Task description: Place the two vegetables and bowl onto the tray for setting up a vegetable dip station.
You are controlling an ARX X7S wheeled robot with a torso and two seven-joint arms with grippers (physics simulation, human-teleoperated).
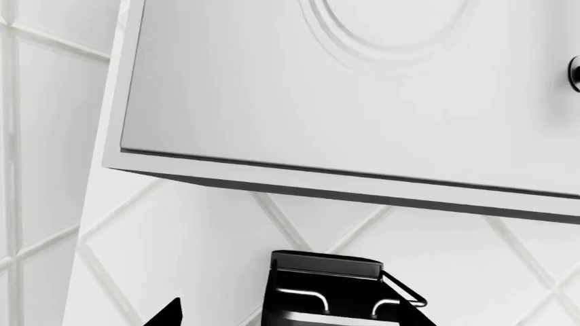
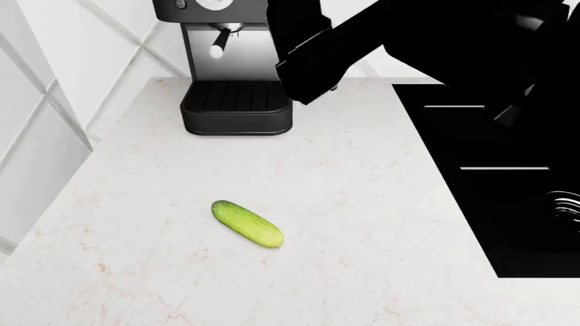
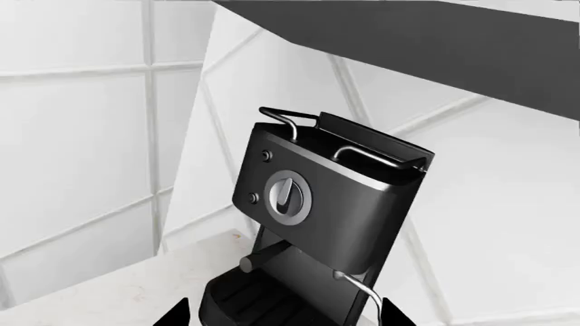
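Lower left of centre, head view: cucumber (image 2: 246, 223), loose on the tabletop (image 2: 363, 204), unheld. Coffee machine (image 2: 233, 68) upper left. Carrot, bowl, tray: not visible. Both hands' opening: wide. Placement apparently all outstanding.

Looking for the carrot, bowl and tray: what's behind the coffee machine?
Only white tiled wall shows behind the espresso machine, with a white cabinet above. A black arm covers the counter beside it. Only the cucumber is visible.
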